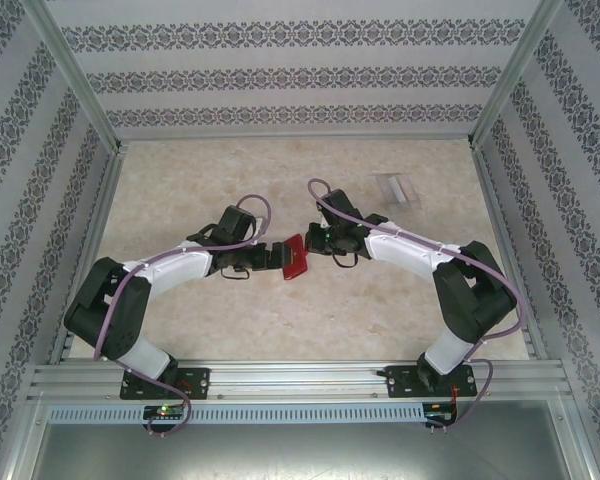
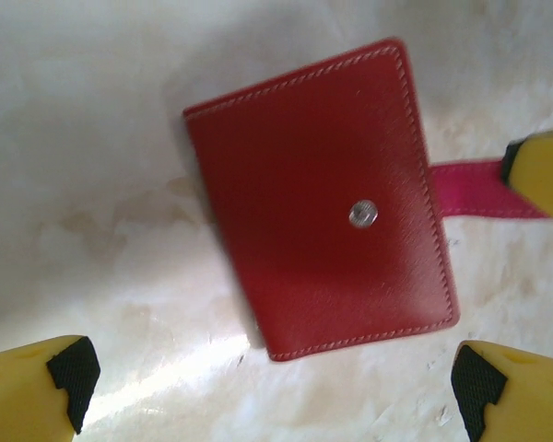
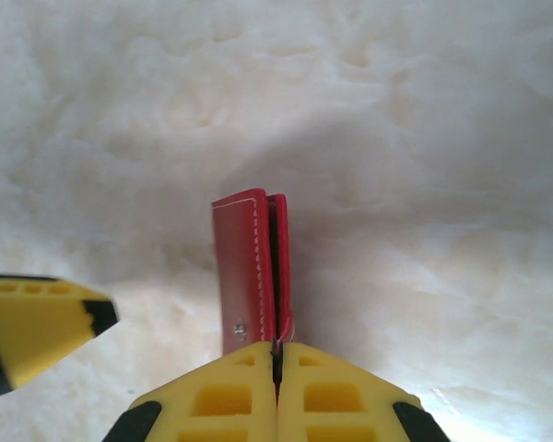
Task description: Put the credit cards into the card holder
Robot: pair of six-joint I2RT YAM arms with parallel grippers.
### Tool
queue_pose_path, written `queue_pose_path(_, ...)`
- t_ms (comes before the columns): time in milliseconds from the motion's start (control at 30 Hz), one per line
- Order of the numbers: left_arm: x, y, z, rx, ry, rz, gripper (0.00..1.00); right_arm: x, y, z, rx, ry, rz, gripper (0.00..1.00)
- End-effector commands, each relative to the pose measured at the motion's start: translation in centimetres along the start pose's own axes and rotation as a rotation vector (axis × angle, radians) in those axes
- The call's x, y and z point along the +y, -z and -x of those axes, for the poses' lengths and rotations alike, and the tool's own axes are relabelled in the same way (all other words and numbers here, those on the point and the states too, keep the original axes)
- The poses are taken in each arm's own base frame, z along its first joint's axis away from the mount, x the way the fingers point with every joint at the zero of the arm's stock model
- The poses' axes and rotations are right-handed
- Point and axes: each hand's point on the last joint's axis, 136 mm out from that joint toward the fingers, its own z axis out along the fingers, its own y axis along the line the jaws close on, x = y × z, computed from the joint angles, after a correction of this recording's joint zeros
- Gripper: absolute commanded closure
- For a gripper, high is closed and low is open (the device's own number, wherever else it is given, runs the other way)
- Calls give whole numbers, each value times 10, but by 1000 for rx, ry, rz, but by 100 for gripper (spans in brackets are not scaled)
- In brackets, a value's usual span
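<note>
The card holder (image 1: 294, 257) is a closed red wallet with a silver snap, held between the two grippers at mid-table. My right gripper (image 3: 277, 354) is shut on its pink-red strap (image 2: 479, 189), and the card holder (image 3: 244, 267) stands on edge straight ahead of the jaws. My left gripper (image 2: 272, 382) is open, with the card holder's flat face (image 2: 323, 198) just beyond its fingertips (image 2: 69, 373) and not touching them. The credit cards (image 1: 397, 188) lie as a pale translucent patch on the table at the back right, apart from both grippers.
Patterned walls and metal frame posts (image 1: 80, 80) enclose the marbled tabletop (image 1: 210, 170) on three sides. A metal rail (image 1: 300, 380) runs along the near edge by the arm bases. One yellow finger of the left gripper (image 3: 37, 327) shows beside the card holder in the right wrist view.
</note>
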Motion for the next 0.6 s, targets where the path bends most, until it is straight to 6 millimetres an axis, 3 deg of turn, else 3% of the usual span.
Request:
queue_pose_path(0,8,-5,14,-48,62,-60,1,21,-8,-9,70,-5,106,100)
queue_pose_path(333,16,6,28,-75,219,-290,1,68,14,-2,67,-17,286,100)
queue_pose_path(567,15,11,26,-67,201,-299,2,69,9,-1,78,-10,274,100)
